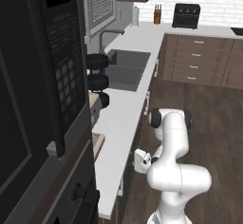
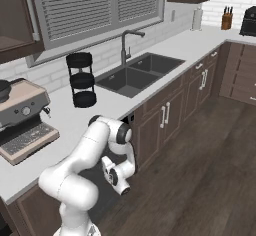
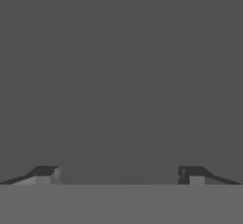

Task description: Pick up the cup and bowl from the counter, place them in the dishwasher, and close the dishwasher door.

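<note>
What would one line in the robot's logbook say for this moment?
gripper: jaws open, empty | facing flat dark panel | arm: folded low below counter edge | cup, bowl: unseen

The gripper (image 3: 118, 173) faces a flat dark grey surface — fingertips (image 3: 47, 173) set wide apart.

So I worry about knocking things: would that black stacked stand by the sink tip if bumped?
Probably. The black stacked stand is tall and narrow, three tiers on thin posts, so a push up high likely topples it. It stands free on the counter, whose smooth surface may let it slide first.
</note>
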